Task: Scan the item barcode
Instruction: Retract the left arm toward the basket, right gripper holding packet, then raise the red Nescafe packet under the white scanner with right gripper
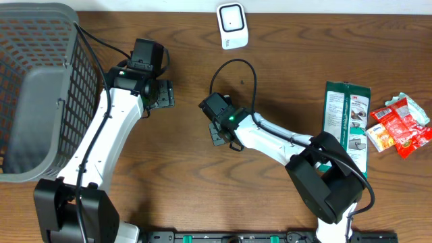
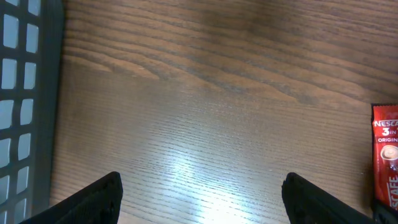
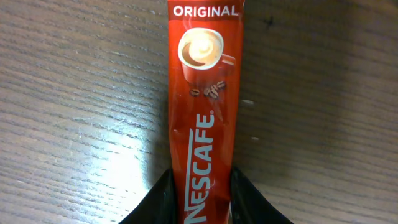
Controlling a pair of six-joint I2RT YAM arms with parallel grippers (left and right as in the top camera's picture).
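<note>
The item is a red Nescafe coffee stick sachet (image 3: 205,93) lying flat on the wooden table, printed face up; no barcode shows. My right gripper (image 3: 200,186) has its two black fingers pressed against the sachet's two long edges at its lower end. In the overhead view the right gripper (image 1: 217,131) hides the sachet. The sachet's edge (image 2: 385,162) shows at the right of the left wrist view. My left gripper (image 2: 202,199) stands wide open over bare wood with nothing between its fingers, left of the right gripper (image 1: 164,93). A white scanner (image 1: 231,25) stands at the table's far edge.
A grey mesh basket (image 1: 40,88) fills the left side, its wall (image 2: 25,106) close beside my left gripper. A green packet (image 1: 345,121) and red snack packets (image 1: 399,126) lie at the right.
</note>
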